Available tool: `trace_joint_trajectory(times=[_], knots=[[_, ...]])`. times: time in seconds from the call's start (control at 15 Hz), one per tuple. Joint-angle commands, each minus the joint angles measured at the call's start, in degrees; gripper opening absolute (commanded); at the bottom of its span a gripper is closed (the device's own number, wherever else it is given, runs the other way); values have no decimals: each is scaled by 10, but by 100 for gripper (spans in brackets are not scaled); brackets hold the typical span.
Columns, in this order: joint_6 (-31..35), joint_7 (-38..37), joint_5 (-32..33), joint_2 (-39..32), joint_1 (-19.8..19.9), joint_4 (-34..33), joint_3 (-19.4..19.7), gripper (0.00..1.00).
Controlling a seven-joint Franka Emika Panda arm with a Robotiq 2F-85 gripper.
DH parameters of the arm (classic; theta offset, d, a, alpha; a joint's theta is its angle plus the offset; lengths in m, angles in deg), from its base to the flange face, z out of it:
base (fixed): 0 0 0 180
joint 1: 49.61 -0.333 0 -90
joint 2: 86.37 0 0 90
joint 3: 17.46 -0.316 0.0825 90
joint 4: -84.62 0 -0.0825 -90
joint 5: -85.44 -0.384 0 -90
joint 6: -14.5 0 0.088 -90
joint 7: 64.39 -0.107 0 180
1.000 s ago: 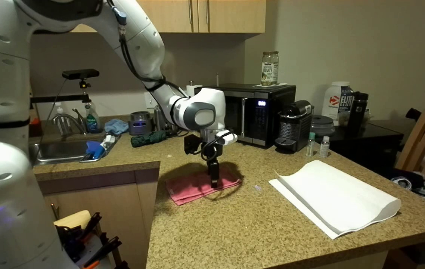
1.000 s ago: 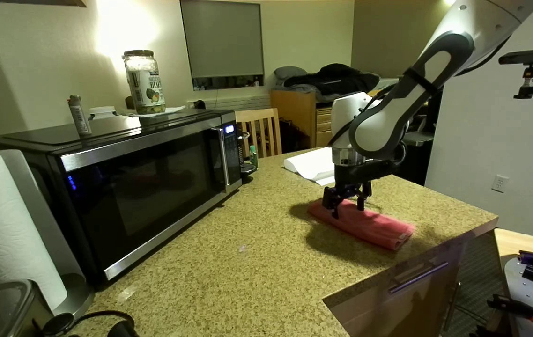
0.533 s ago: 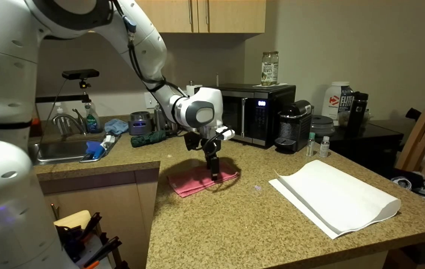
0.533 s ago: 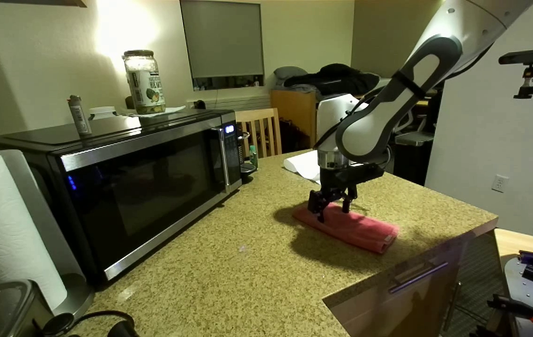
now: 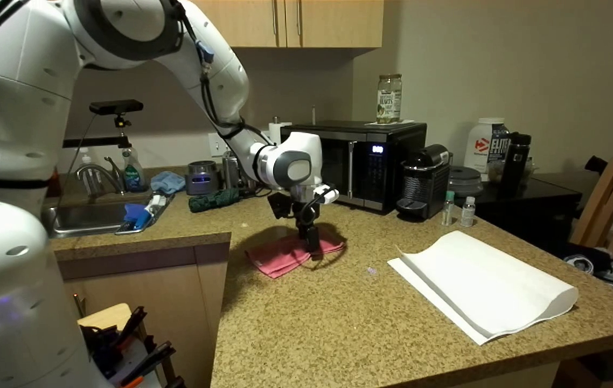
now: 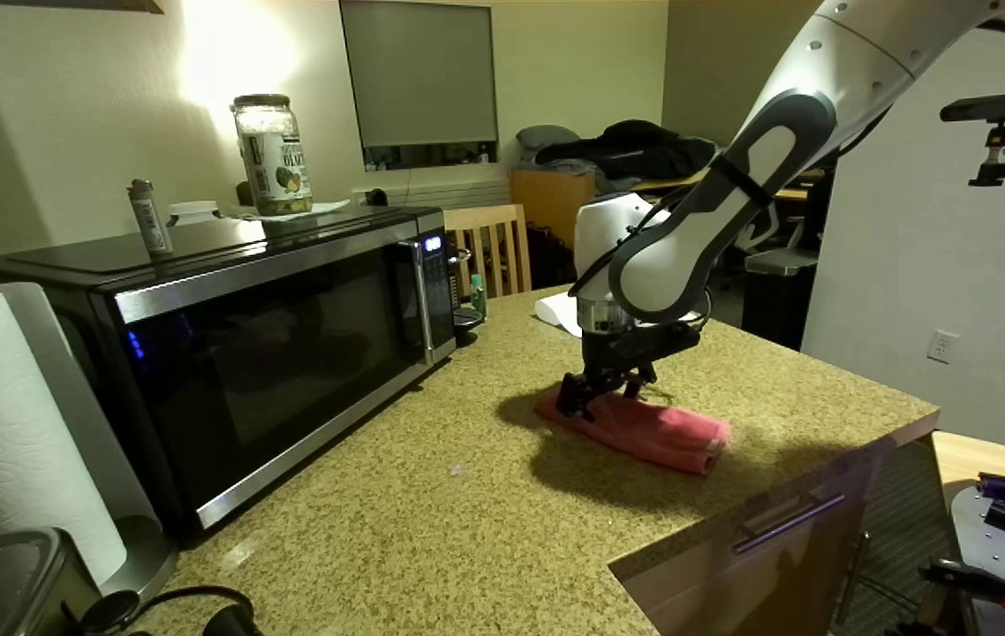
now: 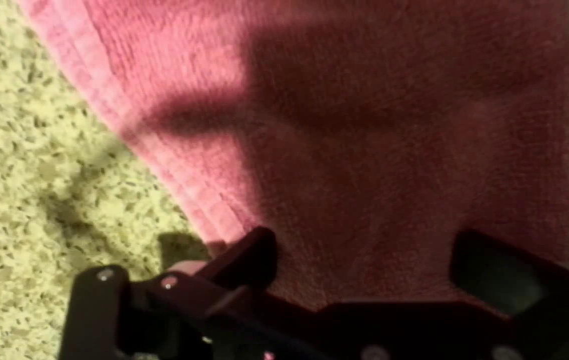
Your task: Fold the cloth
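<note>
The pink-red cloth [image 5: 279, 260] lies on the counter near its inner corner, long and narrow in shape with layered edges at its near end. It shows as a folded strip [image 6: 666, 433] in an exterior view. My gripper [image 6: 608, 405] points straight down over the end nearer the microwave, low enough that its tips appear to touch the fabric. From the wrist, the gripper [image 7: 363, 247] stands open, fingers wide apart, with flat cloth [image 7: 189, 65] stretching beneath and between them. The left finger [image 7: 244, 255] is by the cloth's slanting hemmed edge. The far part of the cloth runs out of the wrist view.
A large white folded sheet [image 5: 484, 280] lies across the counter. The microwave [image 6: 290, 344] and a black coffee machine [image 5: 425, 183] stand behind the cloth, with two small bottles [image 5: 467, 212] beside them. A sink [image 5: 91, 220] is off to one side.
The open gripper and the cloth beneath it have slid together across the counter, toward the microwave side. The gripper has lowered a little over the last half second.
</note>
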Motion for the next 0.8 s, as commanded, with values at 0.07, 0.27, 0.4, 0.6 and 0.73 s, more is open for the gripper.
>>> trace_joint_trajectory(times=[0.07, 0.27, 0.4, 0.6, 0.73], knots=[[3, 28, -16, -36, -4, -35, -7, 100], [-14, 23, -12, -26, -9, -45, -6, 100], [-24, 21, -6, -17, -13, -46, -4, 100], [-39, 18, -3, -4, -17, -48, -3, 100], [-46, 18, -1, 3, -19, -47, -3, 100]])
